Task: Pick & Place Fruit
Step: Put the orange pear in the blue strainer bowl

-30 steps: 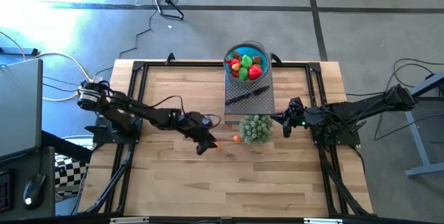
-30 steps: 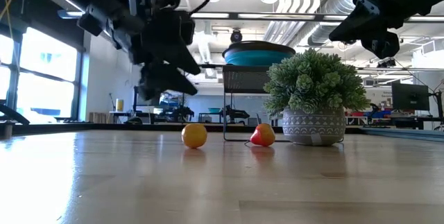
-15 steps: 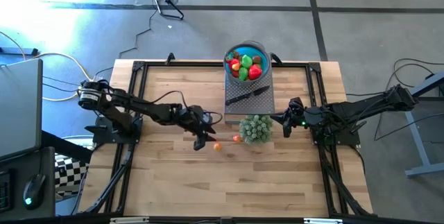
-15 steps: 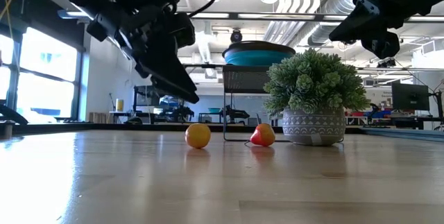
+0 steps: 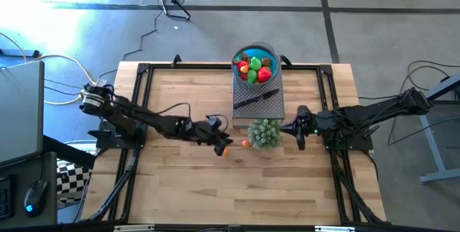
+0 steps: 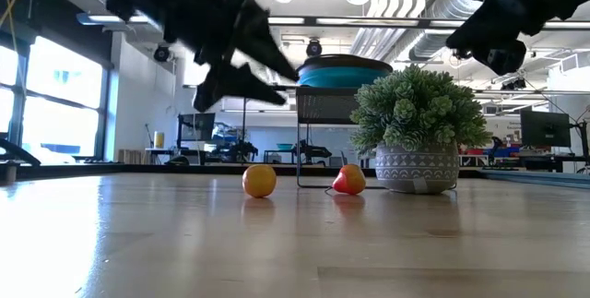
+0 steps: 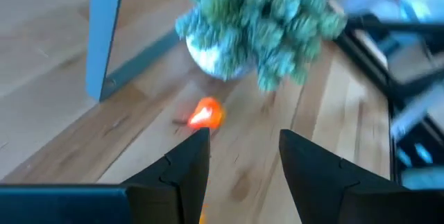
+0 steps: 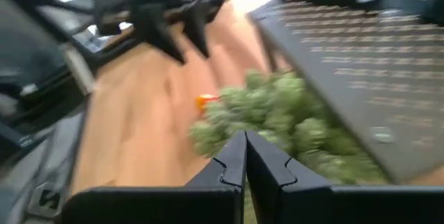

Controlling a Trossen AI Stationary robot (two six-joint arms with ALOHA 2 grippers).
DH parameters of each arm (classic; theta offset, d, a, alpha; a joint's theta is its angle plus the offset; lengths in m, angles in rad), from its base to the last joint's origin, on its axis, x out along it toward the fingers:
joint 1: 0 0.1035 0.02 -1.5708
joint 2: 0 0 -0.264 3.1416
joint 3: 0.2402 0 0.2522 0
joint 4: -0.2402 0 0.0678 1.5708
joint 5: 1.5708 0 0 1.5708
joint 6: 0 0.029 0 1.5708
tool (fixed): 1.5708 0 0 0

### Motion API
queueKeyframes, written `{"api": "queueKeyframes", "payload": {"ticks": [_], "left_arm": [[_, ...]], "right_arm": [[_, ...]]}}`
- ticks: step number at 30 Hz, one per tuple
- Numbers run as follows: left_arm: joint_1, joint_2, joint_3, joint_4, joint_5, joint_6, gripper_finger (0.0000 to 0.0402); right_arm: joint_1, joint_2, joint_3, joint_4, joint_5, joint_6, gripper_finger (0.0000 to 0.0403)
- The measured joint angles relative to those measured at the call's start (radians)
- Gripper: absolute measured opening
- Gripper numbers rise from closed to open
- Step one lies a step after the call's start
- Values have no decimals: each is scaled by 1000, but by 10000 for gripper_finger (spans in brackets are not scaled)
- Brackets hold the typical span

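Two loose fruits rest on the wooden table: an orange one [image 6: 259, 180] and a red one [image 6: 348, 179], the red one [image 5: 244, 144] just left of the potted plant [image 5: 265, 133]. My left gripper [image 5: 226, 144] hovers open above the orange fruit [image 5: 226, 151], fingers slanting toward the plant and nothing between them [image 7: 243, 151]. The red fruit [image 7: 205, 113] lies just ahead of its fingertips. My right gripper [image 5: 295, 133] hangs shut on the plant's right side, above the table [image 6: 502, 51]. The blue bowl [image 5: 256, 65] stands on a raised stand at the far edge and holds several fruits.
A black-handled knife [image 5: 256, 100] lies on the grey rack [image 5: 272, 106] between the bowl and the plant. The potted plant [image 6: 419, 127] stands between the two grippers. Bare wood stretches across the near half of the table [image 5: 230, 189]. Black frame rails run along both sides.
My left gripper has risen and swung toward the table's right, toward the plant, and its fingers have tipped from pointing steeply down to a moderate slant. It stays open. My right gripper has turned a little in place. Both fruits lie where they were.
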Motion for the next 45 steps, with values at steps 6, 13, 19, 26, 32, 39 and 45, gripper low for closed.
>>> {"api": "queueKeyframes", "payload": {"ticks": [6,13,19,26,32,39,45], "left_arm": [[-122,0,138,-253,-254,-241,170],[-237,24,374,-690,-326,-543,135],[-274,95,524,-817,-337,-591,84],[-273,185,569,-816,-340,-723,24],[-280,231,567,-805,-339,-817,4],[-272,260,567,-855,-288,-841,3],[-257,270,563,-863,-250,-837,3]], "right_arm": [[0,-18,-1,96,-153,-61,2],[0,-22,0,259,-117,-192,2],[0,-20,0,299,-72,-182,2],[0,-20,0,298,-89,-176,3],[0,-20,0,297,-116,-157,3],[0,-20,0,288,-115,-158,3],[0,-20,0,273,-114,-159,2]]}}
